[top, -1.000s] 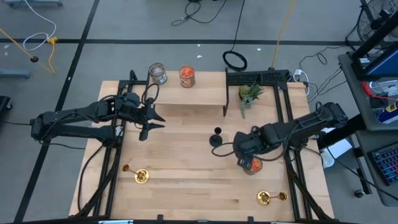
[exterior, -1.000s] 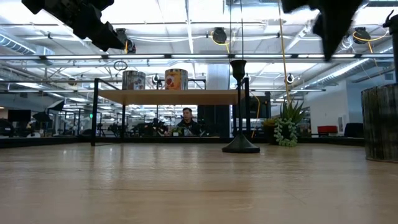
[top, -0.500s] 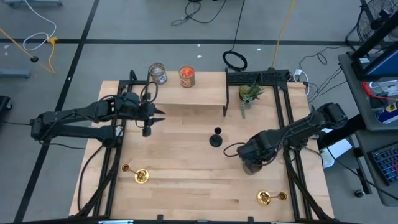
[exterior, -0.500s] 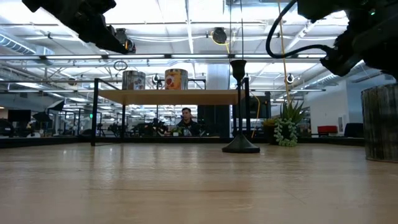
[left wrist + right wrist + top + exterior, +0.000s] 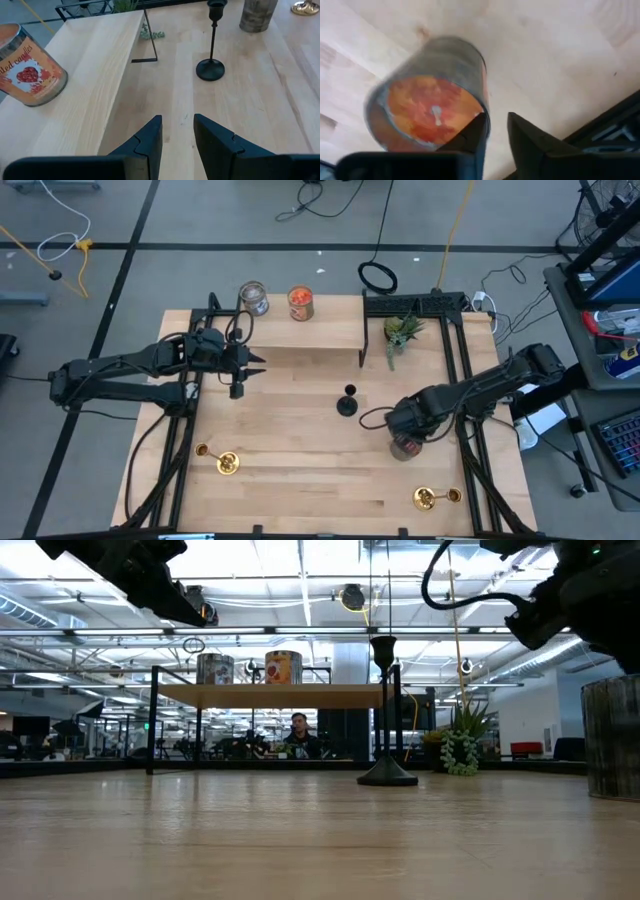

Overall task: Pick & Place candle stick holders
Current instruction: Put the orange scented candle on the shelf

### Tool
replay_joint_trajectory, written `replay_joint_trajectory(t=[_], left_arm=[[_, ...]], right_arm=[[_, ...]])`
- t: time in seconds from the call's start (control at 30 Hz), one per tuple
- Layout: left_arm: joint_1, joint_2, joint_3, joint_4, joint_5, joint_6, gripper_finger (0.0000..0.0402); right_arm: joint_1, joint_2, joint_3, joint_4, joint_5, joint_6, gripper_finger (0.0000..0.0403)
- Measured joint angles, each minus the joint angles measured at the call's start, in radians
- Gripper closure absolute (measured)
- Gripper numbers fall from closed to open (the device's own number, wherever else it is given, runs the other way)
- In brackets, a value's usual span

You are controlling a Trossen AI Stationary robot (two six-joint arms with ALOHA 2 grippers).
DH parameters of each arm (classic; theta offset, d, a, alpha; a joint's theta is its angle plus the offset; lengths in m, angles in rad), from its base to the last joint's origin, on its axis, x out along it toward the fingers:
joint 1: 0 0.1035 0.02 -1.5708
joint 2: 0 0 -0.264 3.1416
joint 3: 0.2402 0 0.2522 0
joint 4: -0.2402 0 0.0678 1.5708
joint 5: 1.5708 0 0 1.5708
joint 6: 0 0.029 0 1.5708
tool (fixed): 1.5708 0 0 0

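I see the black slim-stemmed candle stick holder [image 5: 347,402] upright at table centre, long axis vertical, round base down. Two shiny gold candle stick holders stand upright near the front edge: one front-left [image 5: 218,459], one front-right [image 5: 434,498], both with their long axes vertical. My left gripper [image 5: 176,134] hovers beside the raised wooden shelf [image 5: 300,330], jaws slightly parted, empty. My right gripper [image 5: 492,131] hangs over the orange-filled glass jar [image 5: 429,95], jaws narrowly open, gripping nothing.

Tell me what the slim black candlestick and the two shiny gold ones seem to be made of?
The slim black candle stick holder looks like matte dark-coated metal: thin stem, flat round base, barely any glint. The gold candle stick holder near the left front corner and the gold candle stick holder near the right front corner look like polished brass or brass-plated metal, judging by bright reflections. Metal is a guess in each case.
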Motion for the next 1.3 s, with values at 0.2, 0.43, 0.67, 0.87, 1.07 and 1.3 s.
replay_joint_trajectory(t=[0.2,0.43,0.67,0.87,1.07,1.3], left_arm=[[0.0,0.0,0.0,-0.001,0.0,-0.03,0.0284],[0.0,0.0,0.0,-0.001,0.0,-0.032,0.0284],[0.0,0.0,0.0,-0.001,0.0,-0.037,0.0284],[0.0,0.0,0.0,-0.024,0.0,-0.041,0.0284],[0.0,0.0,0.0,-0.032,0.0,-0.058,0.0284],[0.0,0.0,0.0,-0.031,0.0,-0.058,0.0284]], right_arm=[[-0.053,-0.04,0.0,-0.008,0.006,-0.041,0.0396],[-0.11,-0.042,0.0,0.051,0.006,-0.164,0.04],[-0.142,-0.042,0.001,0.083,0.054,-0.228,0.0398],[-0.142,-0.041,0.0,0.115,0.064,-0.254,0.038],[-0.142,-0.041,0.0,0.132,0.142,-0.319,0.0346],[-0.142,-0.041,-0.005,0.131,0.151,-0.337,0.0319]])
